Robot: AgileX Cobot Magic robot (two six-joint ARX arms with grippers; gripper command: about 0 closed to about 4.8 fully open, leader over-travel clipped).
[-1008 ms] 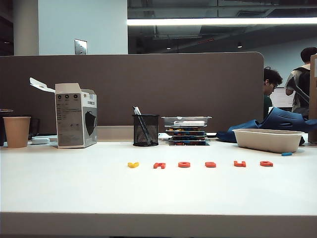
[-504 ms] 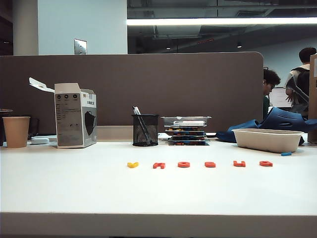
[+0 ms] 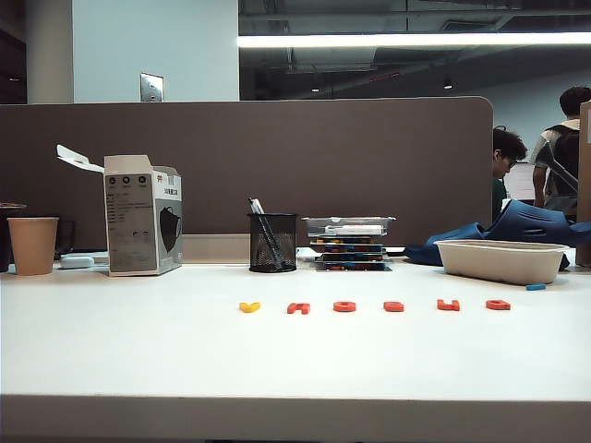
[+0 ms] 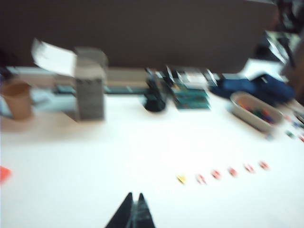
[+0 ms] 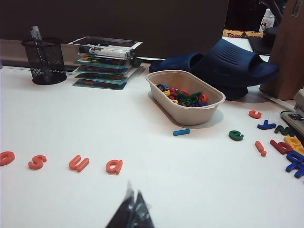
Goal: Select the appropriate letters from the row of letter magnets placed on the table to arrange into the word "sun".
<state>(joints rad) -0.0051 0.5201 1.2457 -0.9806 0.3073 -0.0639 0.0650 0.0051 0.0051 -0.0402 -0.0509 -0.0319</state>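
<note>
On the white table (image 3: 138,351) lies the row of letter magnets: a yellow letter (image 3: 249,306), then orange-red n (image 3: 297,308), a round letter (image 3: 344,306), s (image 3: 393,306), u (image 3: 448,305) and another round letter (image 3: 498,304). In the right wrist view s (image 5: 37,162) and u (image 5: 79,163) lie well ahead of my right gripper (image 5: 134,191), which is shut and holds nothing. The left wrist view is blurred; the row (image 4: 223,173) shows far beyond my left gripper (image 4: 134,195), also shut and empty. Neither gripper shows in the exterior view.
Behind the row stand a mesh pen cup (image 3: 272,242), a stack of flat cases (image 3: 349,242), an open box (image 3: 143,226) and a paper cup (image 3: 32,245). A beige tray (image 5: 209,111) of letters, blue slippers (image 5: 228,64) and loose letters (image 5: 280,142) are at the right.
</note>
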